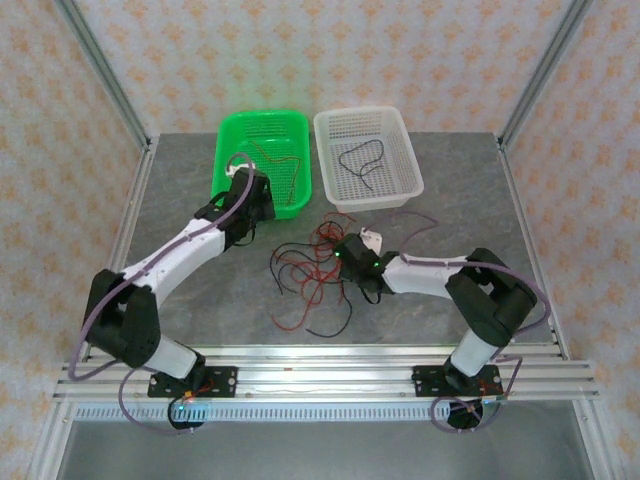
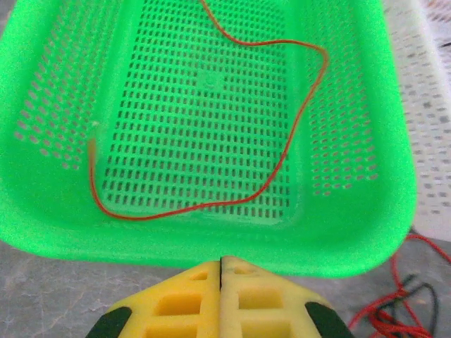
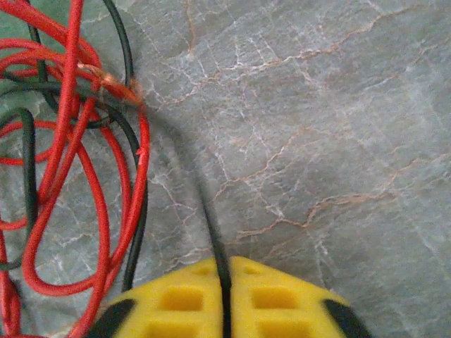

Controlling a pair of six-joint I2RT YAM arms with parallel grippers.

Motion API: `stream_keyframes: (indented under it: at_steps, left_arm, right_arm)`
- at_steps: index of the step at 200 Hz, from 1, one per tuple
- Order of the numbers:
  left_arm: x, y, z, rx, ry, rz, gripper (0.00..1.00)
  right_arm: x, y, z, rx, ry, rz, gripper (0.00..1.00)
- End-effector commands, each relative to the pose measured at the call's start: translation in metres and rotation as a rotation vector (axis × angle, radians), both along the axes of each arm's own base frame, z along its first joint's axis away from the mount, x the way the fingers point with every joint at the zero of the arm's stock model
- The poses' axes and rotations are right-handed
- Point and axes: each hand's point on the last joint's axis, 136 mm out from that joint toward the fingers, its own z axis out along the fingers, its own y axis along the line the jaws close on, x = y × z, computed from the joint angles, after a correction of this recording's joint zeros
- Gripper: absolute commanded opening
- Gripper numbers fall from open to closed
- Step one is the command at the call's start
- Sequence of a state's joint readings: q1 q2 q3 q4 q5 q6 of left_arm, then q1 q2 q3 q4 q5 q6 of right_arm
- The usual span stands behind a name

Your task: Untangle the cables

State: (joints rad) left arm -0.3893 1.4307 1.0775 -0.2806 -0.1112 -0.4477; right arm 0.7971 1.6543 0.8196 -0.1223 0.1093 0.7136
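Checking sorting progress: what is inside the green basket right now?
One red cable lies looped on the floor of the green basket. From above, the left arm covers the near-left corner; the wrist view shows the cable's end curving through it.

From my remote desk I saw that the white-and-black left arm (image 1: 190, 245) had smooth white shells on its long links and bulky black housings at the joints. The white-and-black right arm (image 1: 425, 275) was built in the same way. A thin purple-grey cable (image 1: 84, 340) ran in loose loops along the outside of each arm. Each arm was mounted on a flat black base plate (image 1: 195, 382). A small green light (image 1: 341, 252) glowed on the right wrist. The left gripper (image 2: 221, 271) had yellow plastic fingers with rectangular hollow pockets and black corners; the right gripper (image 3: 224, 274) looked identical.
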Motion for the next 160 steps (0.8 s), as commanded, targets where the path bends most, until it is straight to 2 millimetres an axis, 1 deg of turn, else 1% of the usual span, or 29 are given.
stream_keyframes:
  at_steps: [1,8,24,43,72,90,108,133,148,160]
  left_arm:
    - [-0.014,-0.002,0.016,-0.023,-0.028,-0.002,0.00]
    - [-0.018,-0.003,0.021,-0.025,-0.038,-0.003,0.00]
    - [-0.025,-0.004,0.030,-0.038,-0.062,-0.007,0.05]
    - [-0.033,-0.006,0.037,-0.056,-0.082,-0.016,0.07]
    - [-0.039,-0.006,0.039,-0.066,-0.091,-0.023,0.07]
    - [-0.042,-0.011,0.041,-0.074,-0.096,-0.047,0.08]
    - [-0.045,-0.021,0.043,-0.091,-0.107,-0.087,0.08]
    - [-0.050,-0.041,0.048,-0.122,-0.140,-0.165,0.11]
    - [-0.054,-0.052,0.052,-0.137,-0.164,-0.210,0.14]
    - [-0.057,-0.060,0.055,-0.147,-0.186,-0.239,0.19]
  right_arm:
    - [0.017,0.001,0.019,-0.011,-0.070,-0.008,0.00]
    - [0.018,0.002,0.024,-0.011,-0.078,-0.004,0.00]
    - [0.020,0.003,0.039,-0.004,-0.104,0.011,0.00]
    - [0.020,0.005,0.061,0.015,-0.141,0.031,0.00]
    - [0.021,0.010,0.103,0.053,-0.211,0.091,0.00]
    - [0.020,0.014,0.130,0.075,-0.257,0.130,0.00]
    - [0.020,0.019,0.156,0.094,-0.294,0.175,0.00]
    - [0.022,0.029,0.186,0.116,-0.333,0.231,0.00]
    - [0.024,0.033,0.202,0.124,-0.356,0.255,0.00]
    - [0.024,0.038,0.213,0.133,-0.370,0.282,0.00]
